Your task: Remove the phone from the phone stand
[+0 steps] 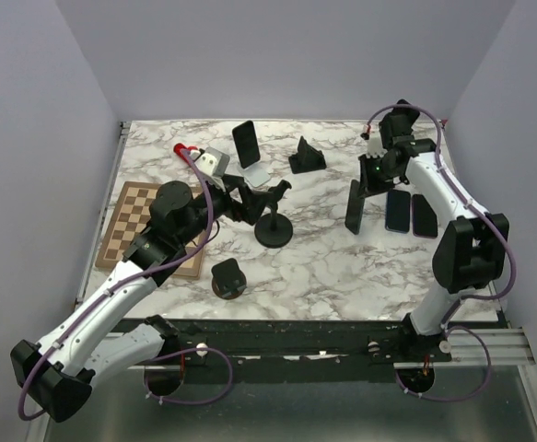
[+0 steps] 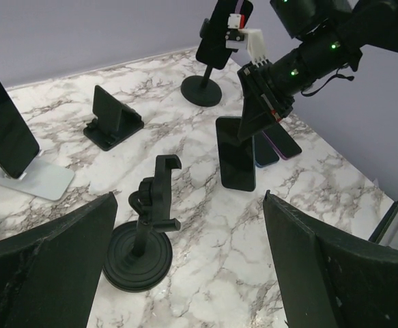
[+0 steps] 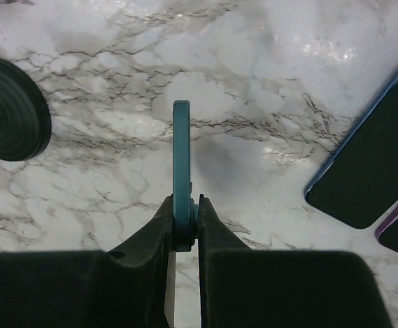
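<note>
The right gripper (image 3: 185, 225) is pinching the phone (image 3: 181, 157) by one end, jaws clamped tight on its teal edge, and the right wrist view is looking straight down that thin edge at the marble table (image 3: 267, 75). In the top view the phone (image 1: 355, 206) is hanging upright below the right gripper (image 1: 366, 182), well clear of the phone stand (image 1: 273, 230) and off to its right. It is sitting just beside two other phones (image 1: 410, 214) that are lying flat on the table. From the left wrist view the phone (image 2: 235, 154) is standing tall with its dark face showing. Its lower end is right down at the marble, though I cannot tell whether it is touching. Over on the other side, the left gripper (image 1: 254, 196) is hovering right by the clamp head of the phone stand. Its fingers (image 2: 48, 266) are spread wide, holding nothing, and the left wrist view is framing the phone stand (image 2: 147, 232) between them with its clamp standing bare. Around the scene, a chessboard (image 1: 139, 221) is lying at the left edge. A white stand (image 1: 256, 174) is propping up another phone at the back, with a black wedge stand (image 1: 307, 157) near it. A small round stand (image 1: 228, 278) is sitting near the front.
</note>
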You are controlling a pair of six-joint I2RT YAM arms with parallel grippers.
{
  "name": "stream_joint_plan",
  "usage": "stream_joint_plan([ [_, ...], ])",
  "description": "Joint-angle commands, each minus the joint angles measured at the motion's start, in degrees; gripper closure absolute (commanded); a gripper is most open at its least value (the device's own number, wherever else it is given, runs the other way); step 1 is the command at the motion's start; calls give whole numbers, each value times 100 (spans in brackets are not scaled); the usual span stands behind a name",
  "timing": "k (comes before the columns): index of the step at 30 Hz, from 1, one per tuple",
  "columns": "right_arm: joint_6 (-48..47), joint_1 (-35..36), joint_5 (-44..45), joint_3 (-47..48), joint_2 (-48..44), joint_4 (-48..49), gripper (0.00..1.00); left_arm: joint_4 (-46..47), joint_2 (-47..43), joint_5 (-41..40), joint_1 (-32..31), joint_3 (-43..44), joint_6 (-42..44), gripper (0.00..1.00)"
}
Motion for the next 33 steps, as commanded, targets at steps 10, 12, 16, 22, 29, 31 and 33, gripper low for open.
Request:
stream_joint_plan([
  [10, -392, -976, -1262, 612, 1457, -397, 99, 16, -206, 61, -214, 42, 92, 5],
  [12, -392, -997, -954, 642, 1719, -382, 99, 16, -269, -259, -289, 1, 276, 5],
  [16, -232, -997, -179, 635, 2121, -246, 99, -179, -254, -329, -311, 89, 366, 5],
  [22, -174, -997, 763, 377, 2064, 288, 99, -173, -121, -178, -310, 113, 252, 5],
  [29, -77, -997, 798, 170, 2060, 865, 99, -167, -42, -46, -310, 124, 171, 5],
  [31, -22, -1004, 576, 2, 2011, 1159, 99, -144, -60, -92, -321, 91, 199, 5],
  [33, -12, -1047, 389, -59, 2047, 1327, 99, -174, -51, -179, -319, 92, 245, 5],
])
